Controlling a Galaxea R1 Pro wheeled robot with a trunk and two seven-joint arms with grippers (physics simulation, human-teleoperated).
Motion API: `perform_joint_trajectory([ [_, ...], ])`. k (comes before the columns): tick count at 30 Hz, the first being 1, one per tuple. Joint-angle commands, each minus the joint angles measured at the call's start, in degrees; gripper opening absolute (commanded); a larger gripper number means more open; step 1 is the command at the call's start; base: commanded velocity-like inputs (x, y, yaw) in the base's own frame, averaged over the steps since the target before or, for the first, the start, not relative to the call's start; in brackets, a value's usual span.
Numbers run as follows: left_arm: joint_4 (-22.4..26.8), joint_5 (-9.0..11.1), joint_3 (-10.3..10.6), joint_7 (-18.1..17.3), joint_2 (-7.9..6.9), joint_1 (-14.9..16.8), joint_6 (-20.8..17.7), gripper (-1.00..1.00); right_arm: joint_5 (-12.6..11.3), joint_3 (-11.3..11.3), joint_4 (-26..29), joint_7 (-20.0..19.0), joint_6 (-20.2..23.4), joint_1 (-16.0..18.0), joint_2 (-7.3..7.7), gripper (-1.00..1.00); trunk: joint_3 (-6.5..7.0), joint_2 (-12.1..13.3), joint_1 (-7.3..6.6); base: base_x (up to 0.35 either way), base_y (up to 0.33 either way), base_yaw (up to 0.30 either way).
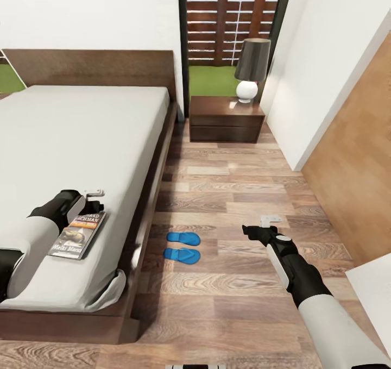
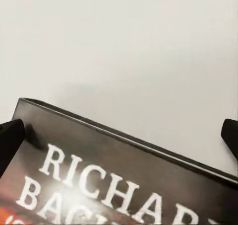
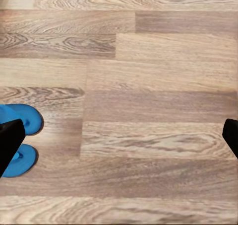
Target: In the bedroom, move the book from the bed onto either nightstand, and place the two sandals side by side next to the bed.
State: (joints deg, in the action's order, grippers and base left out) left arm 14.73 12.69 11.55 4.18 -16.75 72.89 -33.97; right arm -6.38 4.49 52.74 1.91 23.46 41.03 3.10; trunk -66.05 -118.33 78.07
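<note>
The left fingers (image 2: 10, 140) stand spread apart, one dark tip at each side of the left wrist view, with the top edge of the book (image 2: 124, 180) lying between them; they hold nothing, and whether a tip touches the cover cannot be told. In the head view the left gripper (image 1: 93, 196) hovers low over the bed (image 1: 81, 135), just above the upper end of the book (image 1: 77, 235), which lies flat on the grey mattress near the bed's right edge and foot corner. Its dark cover shows white lettering, an orange band and a greyish picture.

The right fingers (image 3: 11, 140) are likewise released and spread, with bare plank floor (image 3: 148, 86) between them. In the head view the right gripper (image 1: 252, 231) hangs over the floor (image 1: 233, 189), to the right of the two sandals and apart from them.

The two blue sandals (image 1: 183, 246) lie on the floor side by side, close to each other, just beside the bed's dark wooden frame. The right wrist view shows the sandals (image 3: 22, 135) partly behind one fingertip.

At the far wall a nightstand (image 1: 226, 119) stands beside the headboard, below a window, carrying a lamp (image 1: 251, 70) with a dark shade and a round white base.
</note>
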Motion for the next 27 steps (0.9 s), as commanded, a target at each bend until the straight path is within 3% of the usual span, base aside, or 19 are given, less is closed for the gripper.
perform_joint_trajectory([
  [1,-2.68,0.50,0.54,0.25,-0.04,-0.03,-0.48,1.00,-0.57,0.17,0.09,0.20,0.26,0.02,0.06,1.00,-0.05,-0.01,-0.03,-0.286,0.067,0.000],
  [13,-2.69,0.41,0.53,0.28,-0.13,-0.03,-0.48,1.00,-0.57,0.17,0.09,0.20,0.26,0.02,0.06,1.00,-0.05,-0.01,-0.03,-0.086,0.025,0.000],
  [27,-2.69,0.41,0.49,0.26,-0.13,-0.03,-0.48,1.00,-0.57,0.17,0.09,0.20,0.26,0.02,0.06,1.00,-0.05,-0.01,-0.03,-0.247,0.160,0.000],
])
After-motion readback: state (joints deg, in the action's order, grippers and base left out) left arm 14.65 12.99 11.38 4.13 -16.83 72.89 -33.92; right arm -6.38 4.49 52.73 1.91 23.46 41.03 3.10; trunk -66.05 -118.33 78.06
